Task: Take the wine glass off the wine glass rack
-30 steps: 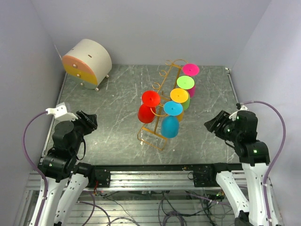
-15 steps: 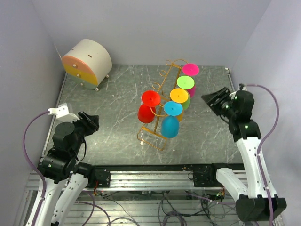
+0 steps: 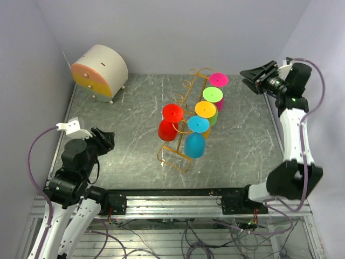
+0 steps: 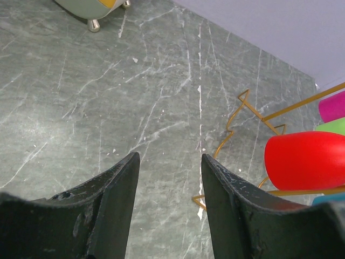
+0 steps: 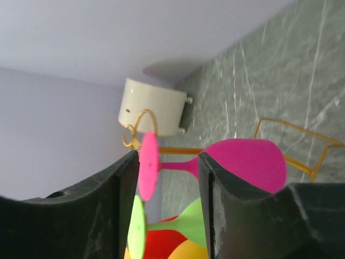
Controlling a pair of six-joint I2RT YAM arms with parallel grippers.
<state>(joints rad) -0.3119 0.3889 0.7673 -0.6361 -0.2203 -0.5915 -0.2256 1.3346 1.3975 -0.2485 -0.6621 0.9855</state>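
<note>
Left wrist view: red glass point(image 4: 304, 160) runs off the right edge, stem and foot unseen; round cabinet point(image 4: 81, 5) cropped by the top edge, little but its feet left. Right wrist view: green glass point(image 5: 186, 221) cut by the bottom edge, bowl partly behind the right tool point(image 5: 167, 155).

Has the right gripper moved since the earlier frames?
Yes. The right gripper has swung toward the far wall, from level with the blue wine glass to level with the pink wine glass at the far end of the wine glass rack.
</note>
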